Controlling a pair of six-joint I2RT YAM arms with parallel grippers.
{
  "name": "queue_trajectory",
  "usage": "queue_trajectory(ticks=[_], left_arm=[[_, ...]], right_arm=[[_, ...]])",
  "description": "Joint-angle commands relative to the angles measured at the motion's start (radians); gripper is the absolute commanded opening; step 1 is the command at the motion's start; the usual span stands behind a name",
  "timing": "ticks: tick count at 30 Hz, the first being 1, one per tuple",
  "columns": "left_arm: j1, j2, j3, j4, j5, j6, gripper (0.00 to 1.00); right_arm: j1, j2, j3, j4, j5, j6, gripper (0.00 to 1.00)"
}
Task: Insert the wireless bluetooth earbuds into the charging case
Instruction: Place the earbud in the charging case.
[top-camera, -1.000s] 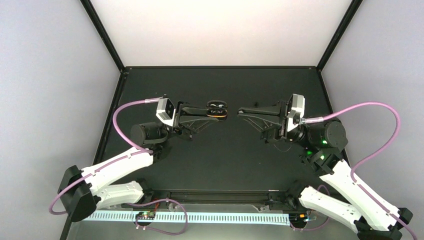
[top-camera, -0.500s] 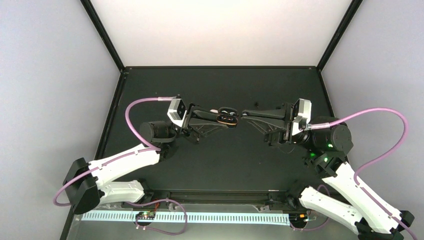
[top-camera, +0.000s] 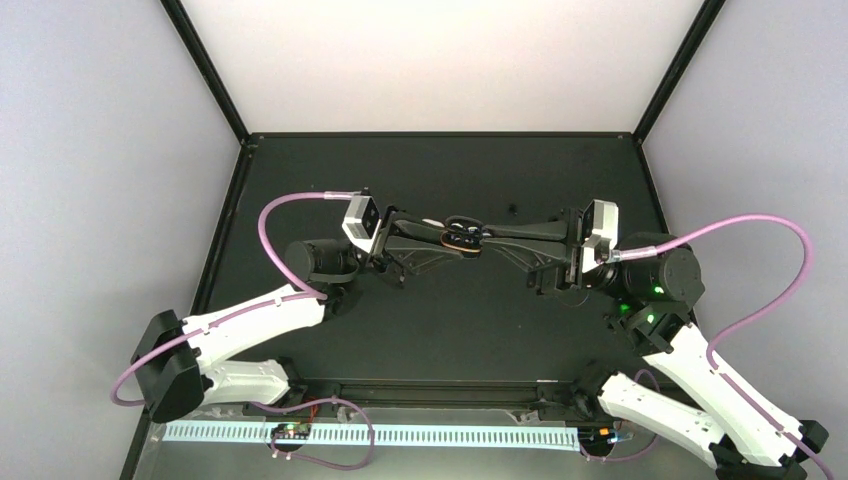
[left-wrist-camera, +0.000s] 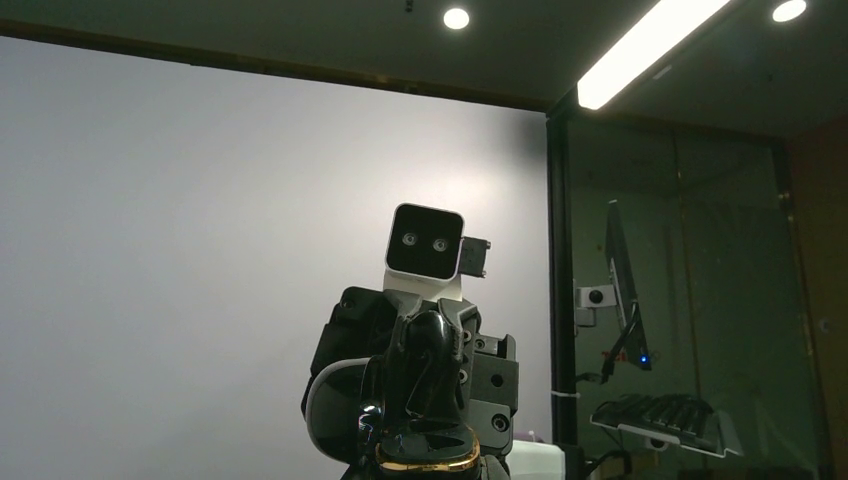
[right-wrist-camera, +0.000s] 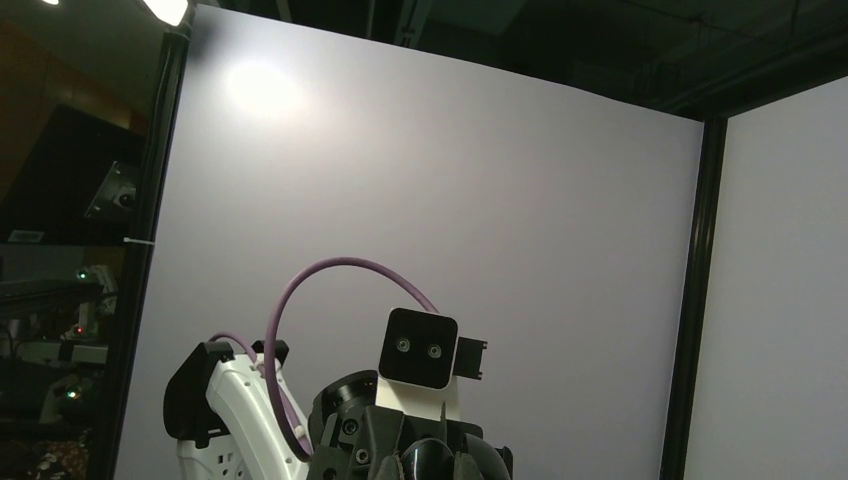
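The left arm (top-camera: 250, 320) holds its jaws clenched on the charging case (top-camera: 459, 229), which sits between the jaw tips, raised above the desk (top-camera: 420, 320), its dark interior visible from above. The right arm (top-camera: 700, 370) points its jaws directly at the left jaws, tip to tip, touching or just beside the case; the right jaws are drawn together. The earbuds are too small to make out in any view.

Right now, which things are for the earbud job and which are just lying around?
For the job: charging case, left gripper holding it, right gripper close by. Earbuds: I can't make them out.
Lying about: small dark bit on the table.
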Motion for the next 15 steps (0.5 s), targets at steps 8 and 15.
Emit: queue_trajectory(ticks=[8, 15], left_arm=[[-0.014, 0.009, 0.046, 0.048, 0.023, 0.000, 0.02], [-0.019, 0.020, 0.056, 0.046, 0.022, -0.004, 0.02]], right_arm=[[0.009, 0.001, 0.011, 0.002, -0.014, -0.003, 0.01], [0.008, 0.002, 0.008, -0.005, -0.028, -0.003, 0.01]])
